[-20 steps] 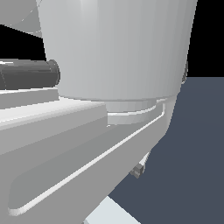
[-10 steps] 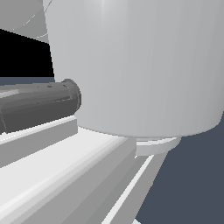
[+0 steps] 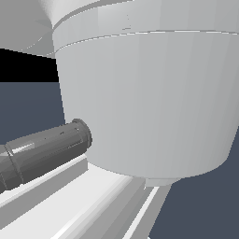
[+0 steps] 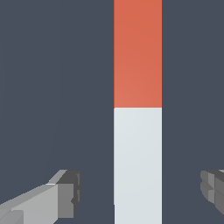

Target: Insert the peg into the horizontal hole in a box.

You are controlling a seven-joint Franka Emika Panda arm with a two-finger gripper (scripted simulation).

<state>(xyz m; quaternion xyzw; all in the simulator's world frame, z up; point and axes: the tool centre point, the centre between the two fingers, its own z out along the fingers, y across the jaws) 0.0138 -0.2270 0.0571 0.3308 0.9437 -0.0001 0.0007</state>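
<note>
In the wrist view the peg point(image 4: 137, 109) lies flat on the dark floor, one half red-orange and the other pale grey-white. My gripper point(image 4: 140, 192) is open and straddles the white half, with one fingertip point(image 4: 65, 197) on each side and a clear gap to the bar. Neither finger touches the peg. The box and its hole are out of view in both frames. The exterior view shows only the arm's own body, close up.
A large pale grey arm link point(image 3: 149, 102) fills most of the exterior view, with a dark grey cylinder point(image 3: 46, 151) sticking out at the exterior view's left. Dark floor shows around the peg in the wrist view.
In the exterior view the arm's body has shifted: the pale link now fills more of the frame, and the dark cylinder sits lower and looks larger.
</note>
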